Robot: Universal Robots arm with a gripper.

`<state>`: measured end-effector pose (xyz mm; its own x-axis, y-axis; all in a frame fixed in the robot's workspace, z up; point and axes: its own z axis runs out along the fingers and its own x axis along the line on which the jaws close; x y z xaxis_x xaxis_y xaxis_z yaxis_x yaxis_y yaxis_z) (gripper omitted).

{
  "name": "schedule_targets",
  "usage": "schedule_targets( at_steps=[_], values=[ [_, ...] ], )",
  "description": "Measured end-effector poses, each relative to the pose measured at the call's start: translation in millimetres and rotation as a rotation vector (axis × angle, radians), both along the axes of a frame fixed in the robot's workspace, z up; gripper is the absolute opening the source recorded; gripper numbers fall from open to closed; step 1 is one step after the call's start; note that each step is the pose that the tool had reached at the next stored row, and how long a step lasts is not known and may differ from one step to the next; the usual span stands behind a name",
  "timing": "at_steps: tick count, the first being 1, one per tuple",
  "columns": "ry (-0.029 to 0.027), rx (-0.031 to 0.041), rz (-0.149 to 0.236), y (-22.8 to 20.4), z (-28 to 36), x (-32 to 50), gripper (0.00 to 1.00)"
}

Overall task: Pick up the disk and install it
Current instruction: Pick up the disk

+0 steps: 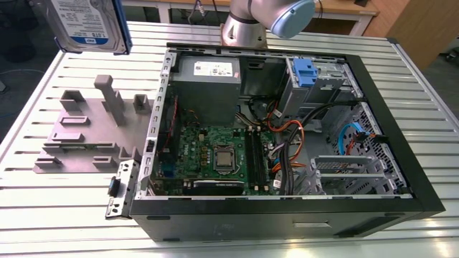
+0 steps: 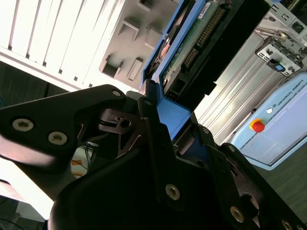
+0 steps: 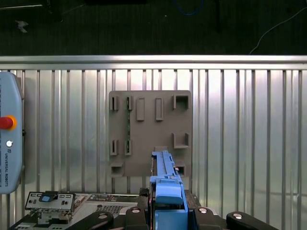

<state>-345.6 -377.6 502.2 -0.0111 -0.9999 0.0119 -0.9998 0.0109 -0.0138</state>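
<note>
At the far left of the exterior view, the disk (image 1: 90, 24) hangs high in the air, label side to the camera, and the picture's edge cuts its upper part. Below it, on the slatted table (image 1: 401, 80), lies a grey plate (image 1: 86, 134) with upright blocks. Just beside the plate, toward the exterior view's right, stands the open case (image 1: 287, 215). Inside it, the power supply (image 1: 208, 80) sits at the far side and the green board (image 1: 215, 156) nearer. The arm (image 1: 265, 21) rises behind the case.

In the second wrist view, the gripper (image 2: 172, 120) is closed on the disk (image 2: 192, 43). Its black fingers (image 2: 148, 110) press the blue caddy (image 2: 175, 112) from both sides. The disk's green circuit side is turned to this camera. A light-blue pendant (image 2: 278, 124) with a red button lies on the table beyond it.

In the first wrist view, the gripper (image 3: 168, 206) holds the disk (image 3: 165, 172) edge-on, straight up between the fingers. Under it I see the plate (image 3: 148, 134), well apart from the disk. The pendant (image 3: 9, 139) and a corner of the case (image 3: 72, 206) lie on the table near the plate.
</note>
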Motion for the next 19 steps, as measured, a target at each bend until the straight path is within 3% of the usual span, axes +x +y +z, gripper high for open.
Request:
schedule_targets(
  at_steps=[19],
  values=[
    [0.0000,0.0000,0.000,-0.1,0.0,8.8,0.36]
  ],
)
